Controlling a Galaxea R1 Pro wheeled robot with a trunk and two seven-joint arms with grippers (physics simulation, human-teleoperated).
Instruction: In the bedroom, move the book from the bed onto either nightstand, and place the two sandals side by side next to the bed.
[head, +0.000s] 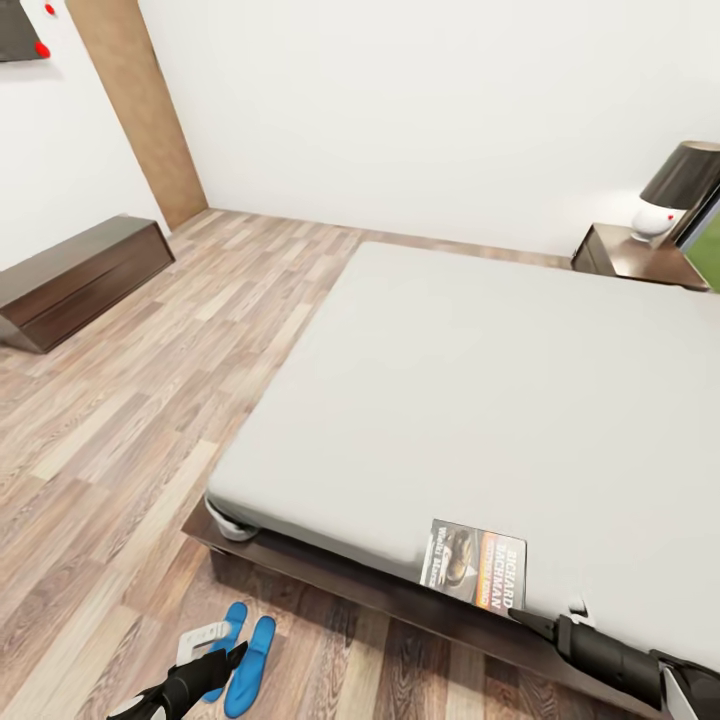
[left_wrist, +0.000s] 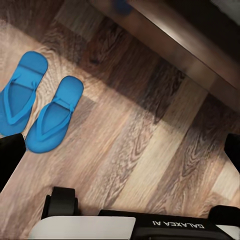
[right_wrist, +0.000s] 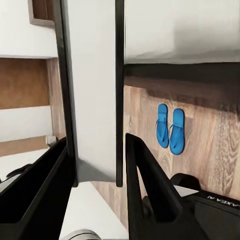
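Note:
The book (head: 475, 565) is held above the front edge of the bed's pale grey mattress (head: 480, 380). My right gripper (head: 525, 615) holds its near corner. In the right wrist view the book (right_wrist: 95, 90) stands edge-on between the two black fingers (right_wrist: 145, 185), and the gripper (right_wrist: 95, 145) is shut on it. The two blue sandals (head: 250, 660) lie side by side on the plank floor in front of the bed frame (head: 330, 570). They also appear as the sandals (left_wrist: 42, 107) and the sandals (right_wrist: 170, 127). My left gripper (head: 232, 657) hangs open just above them, its fingers (left_wrist: 10, 160) wide apart.
A dark nightstand (head: 630, 255) with a black-shaded lamp (head: 680, 190) stands at the bed's far right corner. A long low dark cabinet (head: 80, 275) sits against the left wall beside a wood panel (head: 140, 100). Open plank floor (head: 150, 420) stretches left of the bed.

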